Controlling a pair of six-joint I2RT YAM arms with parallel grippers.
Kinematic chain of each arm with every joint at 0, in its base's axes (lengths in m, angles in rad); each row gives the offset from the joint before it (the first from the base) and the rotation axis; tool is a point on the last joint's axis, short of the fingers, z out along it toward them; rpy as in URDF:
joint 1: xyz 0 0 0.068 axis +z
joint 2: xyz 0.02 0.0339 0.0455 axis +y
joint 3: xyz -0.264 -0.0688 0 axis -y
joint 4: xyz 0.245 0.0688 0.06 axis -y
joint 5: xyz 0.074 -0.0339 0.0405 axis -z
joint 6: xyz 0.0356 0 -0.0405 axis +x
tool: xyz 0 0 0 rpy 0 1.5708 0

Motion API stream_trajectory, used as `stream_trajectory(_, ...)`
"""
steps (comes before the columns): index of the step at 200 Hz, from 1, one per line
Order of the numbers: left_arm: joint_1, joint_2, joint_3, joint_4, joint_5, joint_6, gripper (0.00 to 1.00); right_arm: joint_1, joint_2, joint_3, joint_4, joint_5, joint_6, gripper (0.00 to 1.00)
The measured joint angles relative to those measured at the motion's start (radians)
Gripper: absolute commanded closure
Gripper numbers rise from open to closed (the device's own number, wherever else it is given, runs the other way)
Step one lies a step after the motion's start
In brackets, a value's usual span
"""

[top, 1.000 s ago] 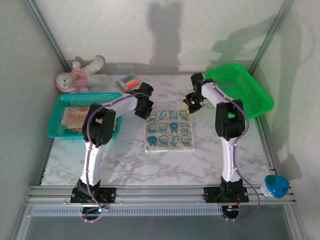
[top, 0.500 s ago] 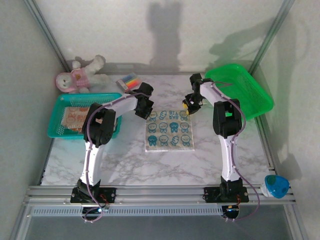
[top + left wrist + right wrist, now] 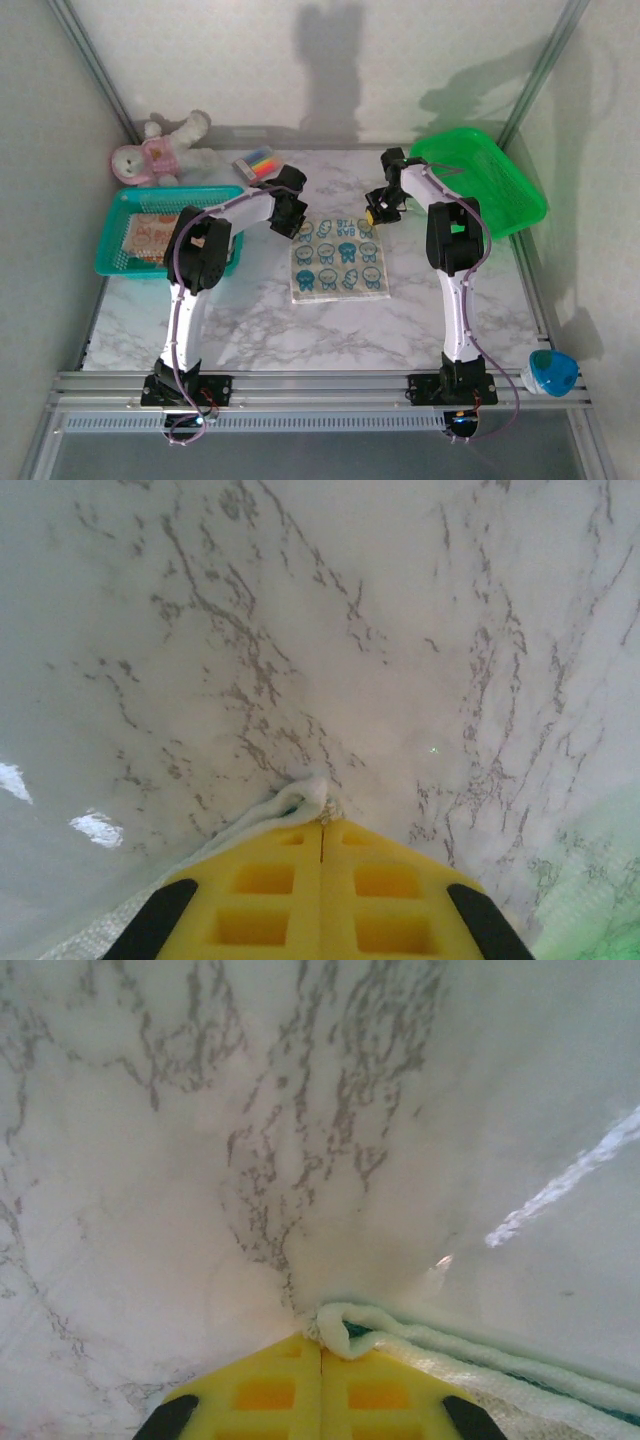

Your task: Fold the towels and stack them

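- Flat on the marble surface [image 3: 250, 320]: one white square cloth towel with blue cartoon prints [image 3: 340, 258], near edge free.
- Clenched on its two far corners: left fingers [image 3: 270, 900] on the left one, right fingers [image 3: 260, 1390] on the right; towel lying basewards from both.
- Farther left, in the teal mesh basket [image 3: 108, 240]: one peach printed towel [image 3: 150, 235] seen.

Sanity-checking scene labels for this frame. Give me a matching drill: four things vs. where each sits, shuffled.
Things:
1. towel
2. teal basket
3. green basket
4. plush toy

Places:
A. far left corner
B. centre
C. left edge
D. far right corner

Pairs: 1-B, 2-C, 3-D, 4-A
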Motion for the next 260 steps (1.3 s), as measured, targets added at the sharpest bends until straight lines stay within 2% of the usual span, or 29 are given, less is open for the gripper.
stream_trajectory(50,0.001,-0.03,-0.016,-0.005,-0.024,0.023,1.0,0.002,-0.024,-0.019,0.016,0.012,-0.065,1.0)
stream_trajectory(132,0.001,-0.162,-0.078,0.019,-0.07,0.034,1.0,0.002,-0.198,-0.153,0.095,0.015,-0.134,1.0)
stream_trajectory(205,-0.021,-0.28,-0.24,0.119,-0.095,0.034,1.0,0.009,-0.315,-0.35,0.22,0.011,-0.166,1.0)
stream_trajectory(260,-0.071,-0.418,-0.389,0.251,-0.158,0.033,1.0,0.01,-0.444,-0.524,0.36,0.011,-0.188,1.0)
